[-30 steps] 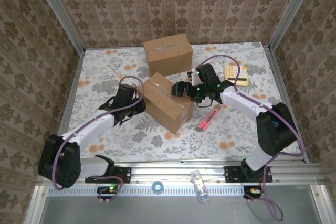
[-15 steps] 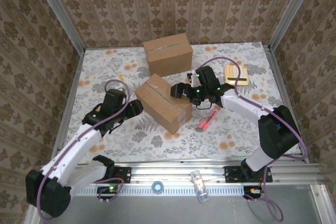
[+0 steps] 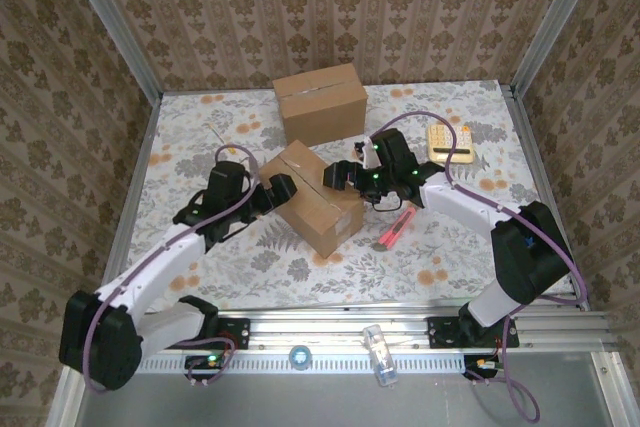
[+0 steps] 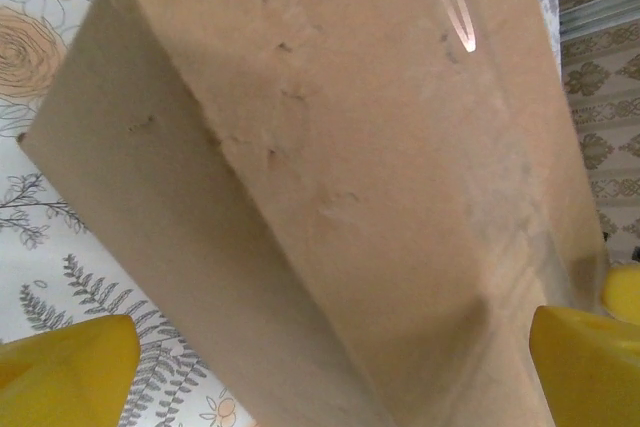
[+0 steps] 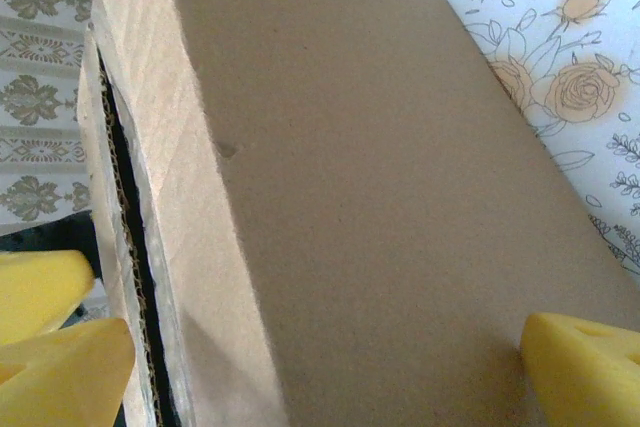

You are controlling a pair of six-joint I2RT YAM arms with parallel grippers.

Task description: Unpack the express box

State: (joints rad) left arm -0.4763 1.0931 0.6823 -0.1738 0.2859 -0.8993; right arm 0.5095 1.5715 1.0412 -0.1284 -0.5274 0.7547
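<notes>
We are taking the express box as our landmark: it is lying on the floral bench, askew to the bench's edges. We are reaching our left arm in low from the box's left, elbow bent, and the left tool is hanging released at the box's left end, its yellow fingers spreading wide either side of the cardboard. We are bending our right arm in from the box's right, and the right tool, likewise released, is straddling the box's far right corner. Behind the box a second carton is sitting; a slim red object is lying to the box's right.
</notes>
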